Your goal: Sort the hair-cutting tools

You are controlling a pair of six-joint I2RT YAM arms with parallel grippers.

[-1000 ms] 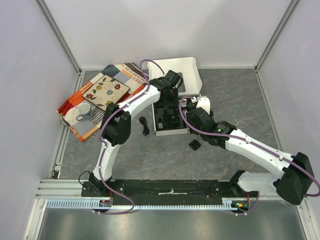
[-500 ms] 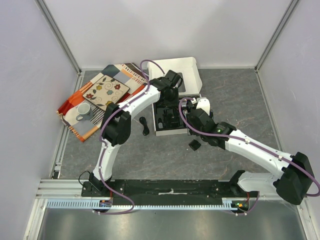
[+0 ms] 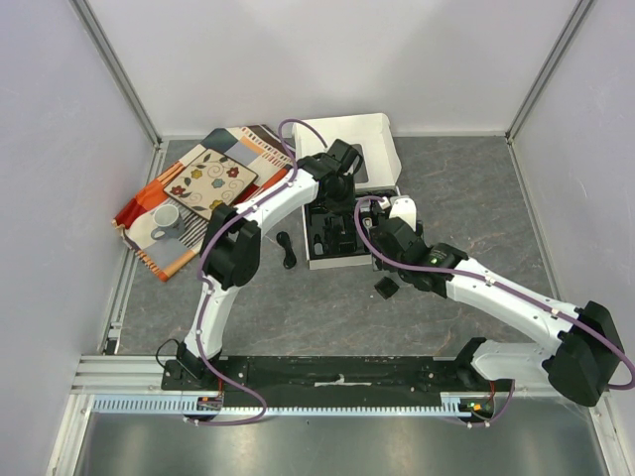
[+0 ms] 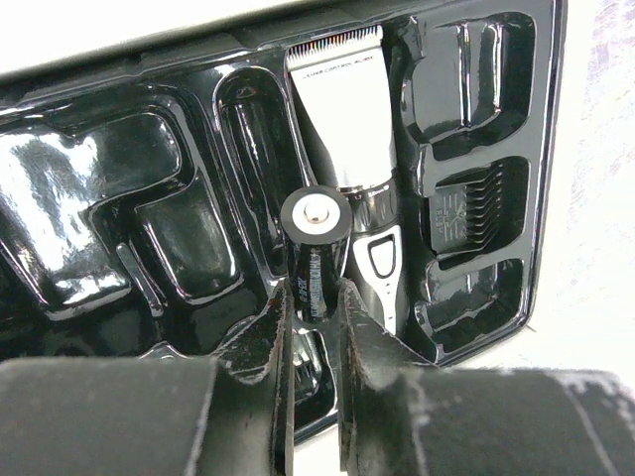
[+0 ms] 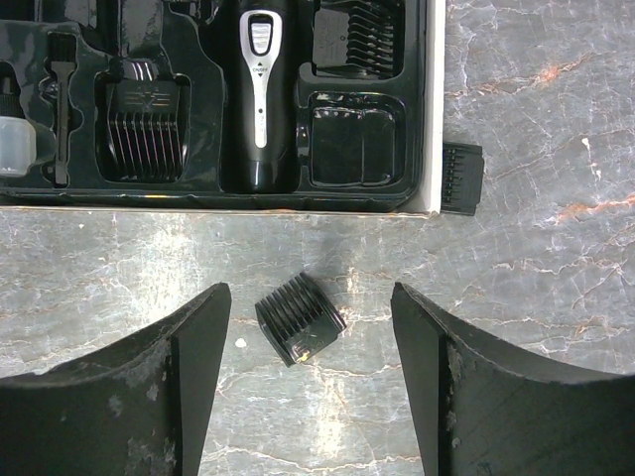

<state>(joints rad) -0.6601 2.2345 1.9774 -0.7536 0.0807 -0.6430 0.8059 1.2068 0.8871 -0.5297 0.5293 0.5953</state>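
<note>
My left gripper (image 4: 313,309) is shut on a tiny black cylinder (image 4: 316,248) with a silver end, held upright over the black moulded tray (image 4: 89,188). The black-and-silver clipper (image 4: 347,129) lies in the tray's middle slot and also shows in the right wrist view (image 5: 260,89). My right gripper (image 5: 308,302) is open and hangs over a squarish black comb attachment (image 5: 301,330) lying on the table in front of the box; the comb sits between the fingers, untouched. Two combs (image 5: 144,134) (image 5: 359,40) sit in tray slots. Another comb (image 5: 461,178) lies beside the box. A black cord (image 3: 288,250) lies left of the box.
The white cardboard box (image 3: 369,139) stands open at the back centre. A patterned cloth (image 3: 203,183) with a white cup (image 3: 166,220) lies at the back left. A small brush (image 5: 62,109) and a clear bottle with a black tip sit in the tray.
My right gripper has edged slightly left over the loose comb. My left gripper has stayed in place with the cylinder.
</note>
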